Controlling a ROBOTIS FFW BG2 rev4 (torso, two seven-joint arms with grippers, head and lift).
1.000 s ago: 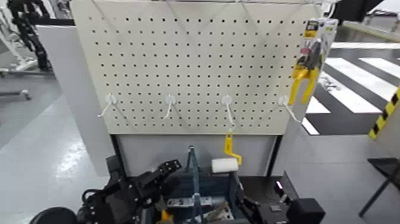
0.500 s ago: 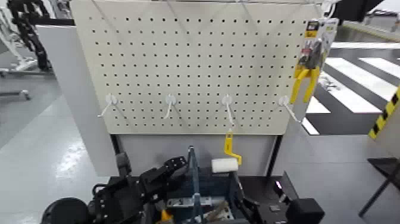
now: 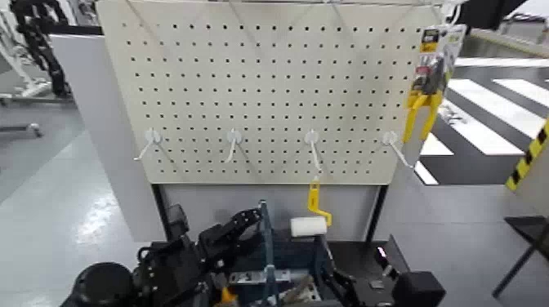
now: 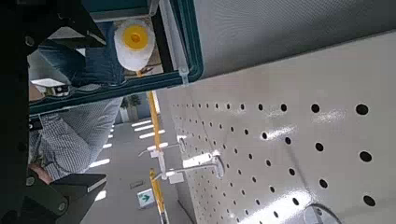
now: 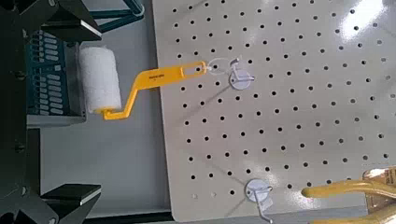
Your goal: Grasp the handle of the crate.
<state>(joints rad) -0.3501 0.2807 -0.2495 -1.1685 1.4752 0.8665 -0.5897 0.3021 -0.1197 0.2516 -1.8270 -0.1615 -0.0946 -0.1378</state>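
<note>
The dark blue-grey crate (image 3: 282,265) sits at the bottom middle of the head view, below the pegboard. Its handle (image 3: 265,233) rises upright from its middle. My left gripper (image 3: 233,230) is close on the handle's left at about its height, and the handle is not between the fingers. In the left wrist view the left gripper (image 4: 75,112) is open, with the crate's rim (image 4: 182,37) showing. In the right wrist view my right gripper (image 5: 86,107) is open with nothing in it, and it faces the crate's slotted wall (image 5: 47,79).
A white paint roller (image 3: 309,226) with a yellow handle (image 3: 317,200) hangs from a pegboard hook by the crate's right end. The pegboard (image 3: 270,82) carries empty white hooks and packaged yellow pliers (image 3: 425,90). Part of my right arm shows at the lower right. A person's striped sleeve (image 4: 70,140) shows beyond the left gripper.
My left arm has moved a little to the right, bringing its gripper closer to the handle. The crate and roller have stayed put.
</note>
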